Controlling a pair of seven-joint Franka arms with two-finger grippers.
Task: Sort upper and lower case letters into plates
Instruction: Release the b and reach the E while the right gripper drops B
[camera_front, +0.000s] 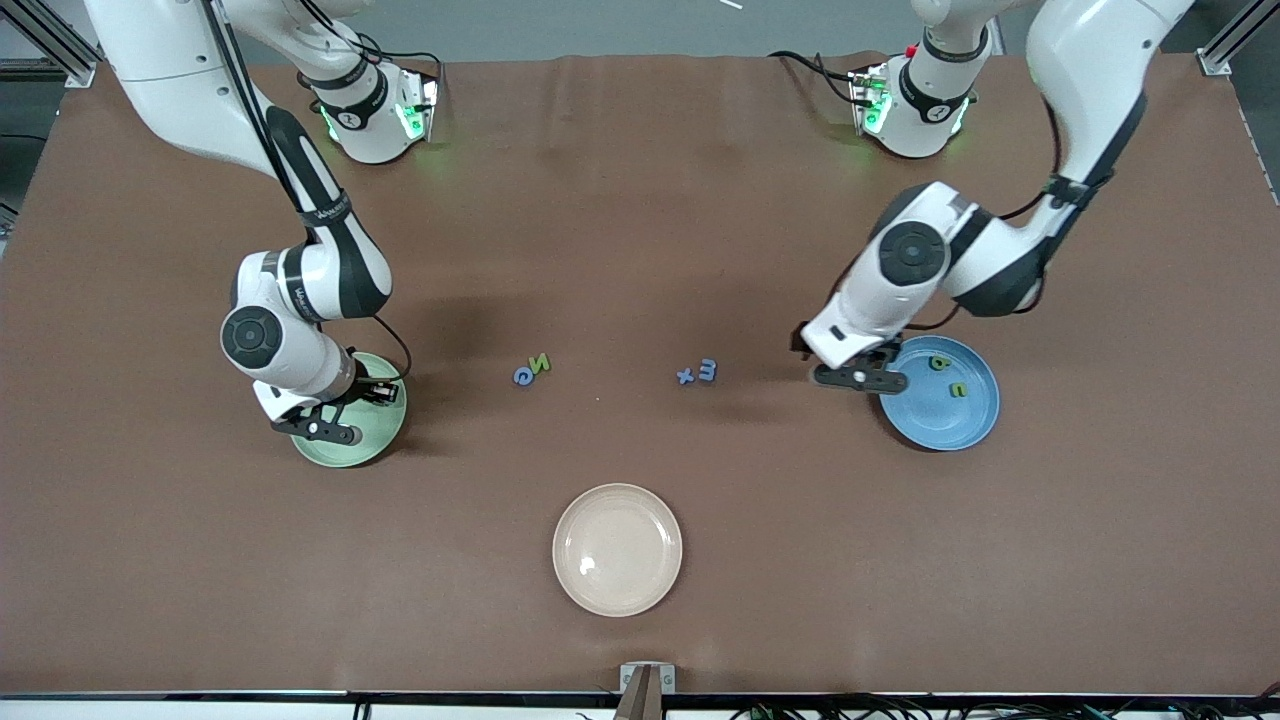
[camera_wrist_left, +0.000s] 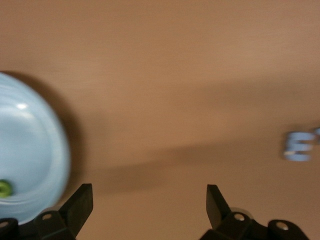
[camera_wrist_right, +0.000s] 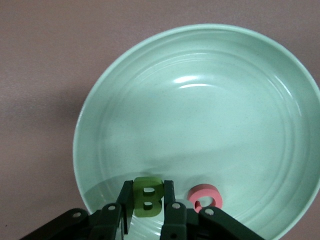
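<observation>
Front view, left claw (camera_front: 862, 378) open beside blue plate (camera_front: 950, 428)

Left gripper (camera_front: 858, 378) hanging low, fingers (camera_wrist_left: 80, 202) spread wide, elbow bent high. Right gripper (camera_front: 318, 429) angled down (wrist tucked under its forearm), fingers (camera_wrist_right: 126, 197) clamped tight.

Plates: three, namely mint green plate (camera_front: 372, 448), blue plate (camera_front: 950, 420), cream plate (camera_front: 617, 549)
Letters on table (camera_front: 640, 250): four
Letters in blue plate: two
Letters at mint green plate: two
Robot arms: two
</observation>
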